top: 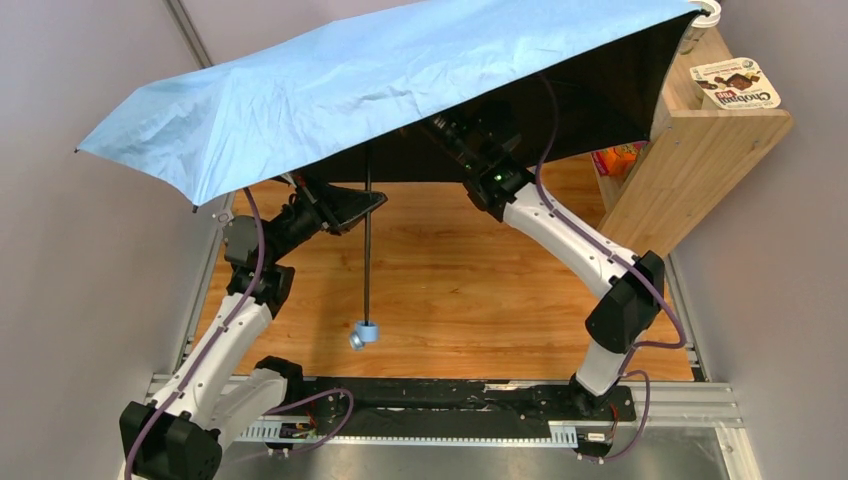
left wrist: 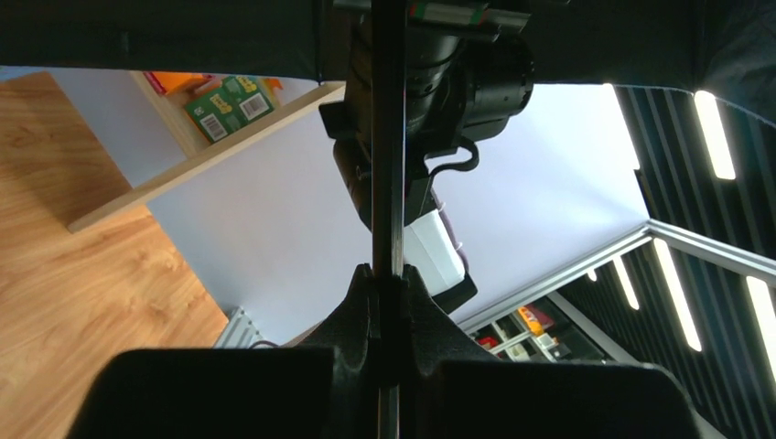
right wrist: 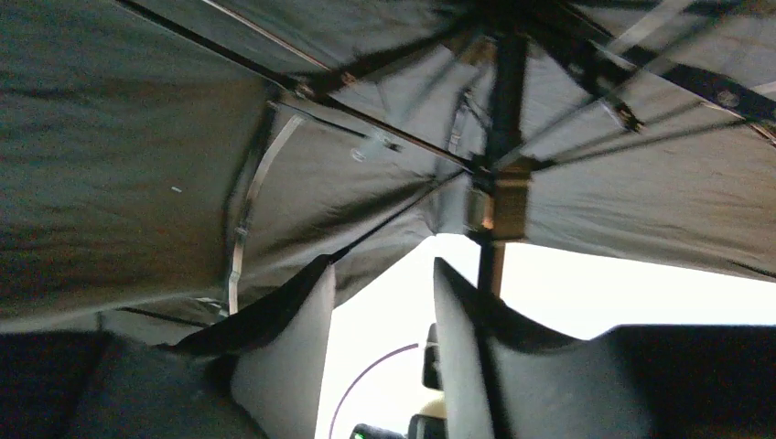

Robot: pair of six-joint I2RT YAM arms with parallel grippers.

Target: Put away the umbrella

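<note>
The umbrella [top: 380, 80] stands open, its light blue canopy spread over the back of the table. Its dark shaft [top: 367, 250] runs down to a small blue handle [top: 366, 332] hanging just above the wood. My left gripper [top: 370, 203] is shut on the shaft [left wrist: 388, 137], which is pinched between the fingertips in the left wrist view [left wrist: 388, 274]. My right gripper [right wrist: 382, 270] is up under the canopy's dark underside [right wrist: 137, 137], hidden from the top view. It is open with nothing between its fingers. The shaft and runner [right wrist: 499, 201] stand just behind its right finger [right wrist: 458, 329].
A wooden shelf unit [top: 690, 150] stands at the back right, its corner touching the canopy's edge. A yoghurt carton [top: 735, 85] lies on its top and coloured packets [top: 615, 158] sit inside. Grey walls close in on both sides. A metal rail [top: 450, 400] runs along the near edge.
</note>
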